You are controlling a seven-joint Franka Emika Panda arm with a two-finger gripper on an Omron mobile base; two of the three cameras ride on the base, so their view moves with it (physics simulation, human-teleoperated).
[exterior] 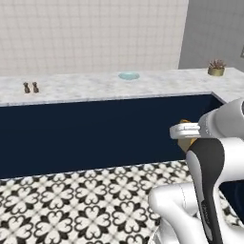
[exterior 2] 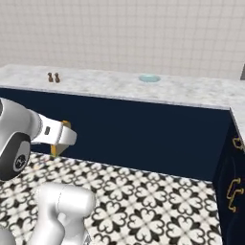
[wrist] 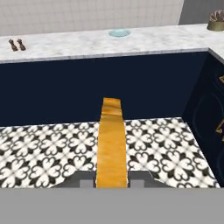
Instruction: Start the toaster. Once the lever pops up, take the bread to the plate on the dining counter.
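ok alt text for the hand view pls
The tool holds a golden-crusted bread slice edge-on above patterned floor tiles. Ahead runs the navy-fronted dining counter, carrying a pale blue plate and two small dark shakers.

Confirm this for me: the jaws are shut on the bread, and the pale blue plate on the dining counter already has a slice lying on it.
One part is wrong. The plate on the dining counter is bare, as the hand view shows. The rest holds: the jaws of the gripper are shut on the bread.
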